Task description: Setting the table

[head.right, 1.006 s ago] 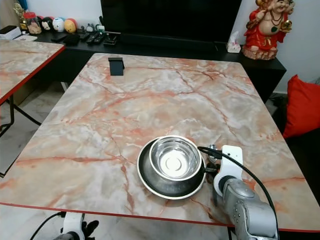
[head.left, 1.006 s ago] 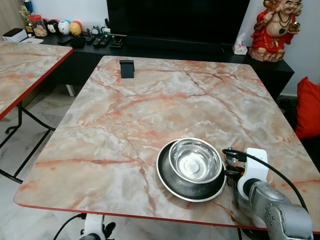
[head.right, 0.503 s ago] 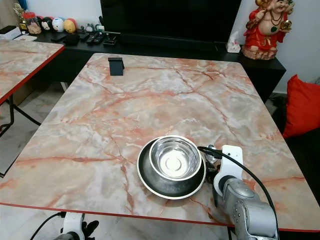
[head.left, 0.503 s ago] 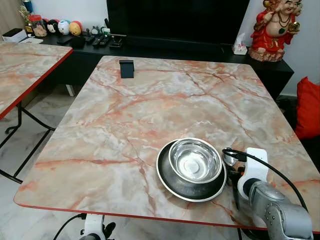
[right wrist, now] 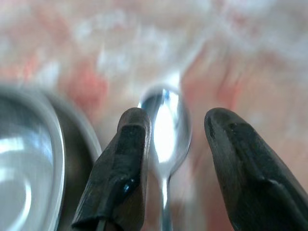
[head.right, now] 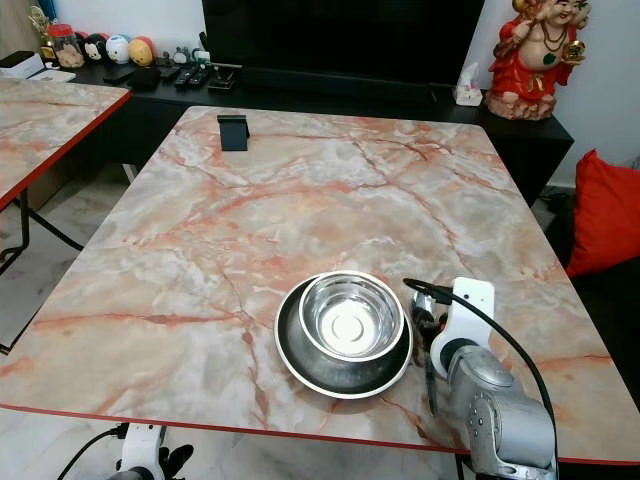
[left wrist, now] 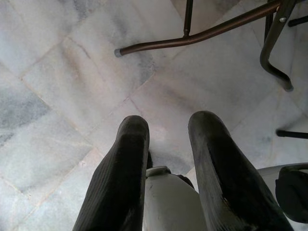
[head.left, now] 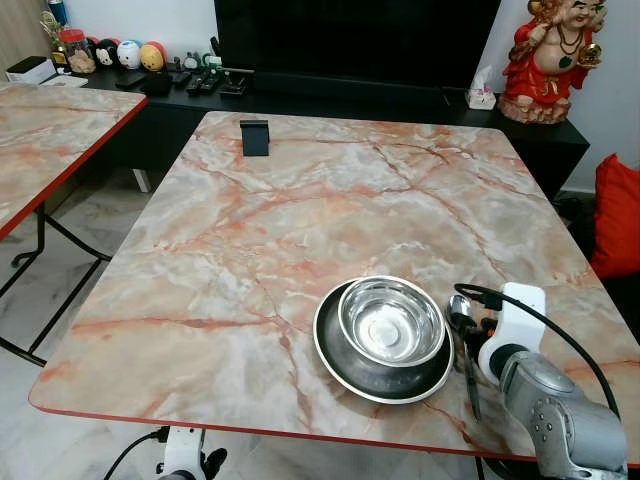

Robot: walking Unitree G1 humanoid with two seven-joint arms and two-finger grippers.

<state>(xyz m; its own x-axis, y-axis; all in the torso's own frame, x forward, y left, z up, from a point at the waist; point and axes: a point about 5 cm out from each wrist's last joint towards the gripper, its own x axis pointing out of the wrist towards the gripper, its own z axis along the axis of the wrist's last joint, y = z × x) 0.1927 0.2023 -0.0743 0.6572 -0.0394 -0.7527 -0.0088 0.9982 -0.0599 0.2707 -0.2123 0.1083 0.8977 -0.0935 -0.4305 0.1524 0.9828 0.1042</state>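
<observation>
A steel bowl (head.left: 390,320) sits inside a dark round plate (head.left: 335,362) near the front right of the marble table (head.left: 300,210). A metal spoon (head.left: 460,318) lies flat on the table just right of the plate, its handle pointing toward the front edge. My right gripper (right wrist: 175,139) hovers low over the spoon (right wrist: 166,122) with its fingers open, one on each side of the spoon's bowl. The right arm (head.left: 545,420) reaches in from the front right corner. Down beside the table my left gripper (left wrist: 168,130) hangs open over the tiled floor.
A small black stand (head.left: 254,137) is at the table's far left. A second marble table (head.left: 50,130) stands to the left. Behind are a dark cabinet (head.left: 350,95), a red statue (head.left: 550,60) and a red cushion (head.left: 618,215). Metal table legs (left wrist: 202,33) cross the floor.
My right gripper has shifted slightly right and away from the plate. The spoon now lies in plain sight on the table beside the plate.
</observation>
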